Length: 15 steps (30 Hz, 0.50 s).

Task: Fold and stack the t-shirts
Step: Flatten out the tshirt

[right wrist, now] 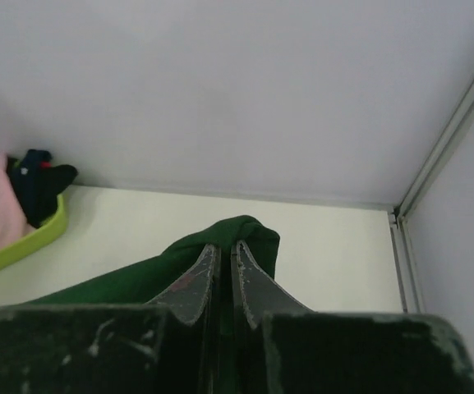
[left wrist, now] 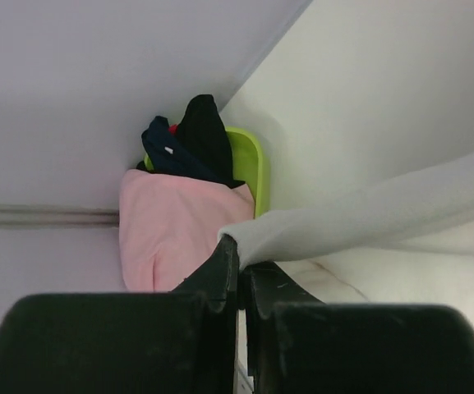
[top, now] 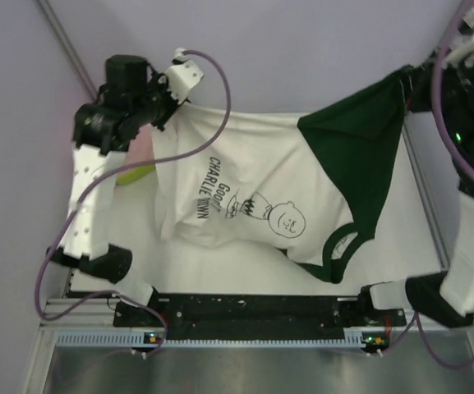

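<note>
Left gripper [left wrist: 239, 250] and right gripper [right wrist: 227, 246] both pinched closed on cloth
I've got the white cloth t-shirt with dark green sleeves and black print [top: 245, 197] stretched over the white table [top: 401, 246], left on a white edge, right on green; pink cloth shirt [left wrist: 171, 234] and dark shirts [left wrist: 200, 139] piled in the lime-green plastic basket [left wrist: 251, 164].

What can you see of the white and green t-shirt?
The white t-shirt is soft cloth with a dark green sleeve, green neck trim and a black Charlie Brown print. It hangs spread between both arms: the left gripper pinches a white edge, the right gripper the green part. Its middle sags, wrinkled, toward the table.
</note>
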Each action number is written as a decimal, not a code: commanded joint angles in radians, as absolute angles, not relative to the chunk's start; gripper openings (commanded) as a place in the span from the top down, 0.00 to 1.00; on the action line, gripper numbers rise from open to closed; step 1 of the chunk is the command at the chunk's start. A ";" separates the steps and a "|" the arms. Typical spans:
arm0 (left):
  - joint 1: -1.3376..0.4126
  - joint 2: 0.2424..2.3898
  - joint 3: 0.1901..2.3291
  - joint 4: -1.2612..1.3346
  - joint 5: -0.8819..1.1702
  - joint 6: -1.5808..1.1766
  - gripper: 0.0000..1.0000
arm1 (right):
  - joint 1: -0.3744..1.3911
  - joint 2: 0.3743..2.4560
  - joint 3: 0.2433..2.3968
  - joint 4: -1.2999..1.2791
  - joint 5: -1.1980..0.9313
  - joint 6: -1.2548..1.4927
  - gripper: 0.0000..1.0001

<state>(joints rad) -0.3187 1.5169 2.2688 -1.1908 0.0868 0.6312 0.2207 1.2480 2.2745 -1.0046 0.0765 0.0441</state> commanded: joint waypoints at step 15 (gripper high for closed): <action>-0.373 1.961 2.498 -0.121 -0.371 0.822 1.00 | -0.313 1.674 2.594 -0.465 -0.314 0.351 1.00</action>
<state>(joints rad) -0.3824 2.0609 2.4889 -0.3611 -0.3092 0.7147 -0.2466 1.9190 2.5565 -0.7029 -0.2958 0.3317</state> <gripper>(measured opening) 0.013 0.018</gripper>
